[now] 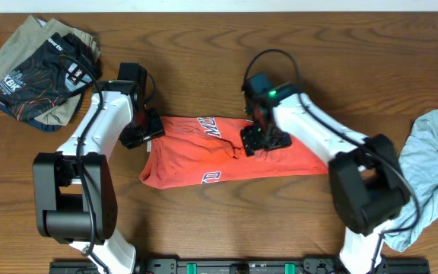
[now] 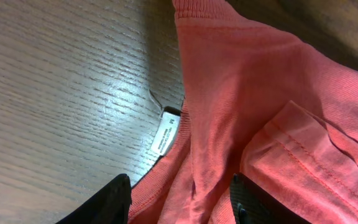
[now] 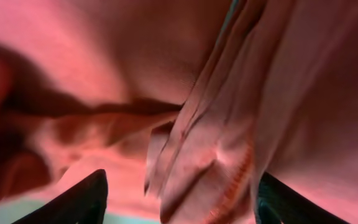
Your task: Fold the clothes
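Note:
The clothes include a coral-red T-shirt [image 1: 226, 156] lying as a long folded strip mid-table, grey-white lettering showing on top. A pale blue-grey garment [image 1: 432, 164] lies crumpled at the far right. My left gripper [image 1: 144, 137] is at the shirt's left end, by the collar. In the left wrist view my left gripper [image 2: 182, 208] is open, its fingers [image 2: 107, 202] apart with red collar fabric [image 2: 241, 93] and a white label [image 2: 165, 132] between and ahead of them. My right gripper [image 1: 258, 143] presses down on the shirt's middle. There my right gripper [image 3: 179, 199] is open, straddling a raised fold [image 3: 210, 162].
A pile of khaki and dark printed garments [image 1: 40, 68] sits at the back left corner. The wooden table [image 1: 204, 61] shows bare behind the shirt. Both arm bases stand at the front edge.

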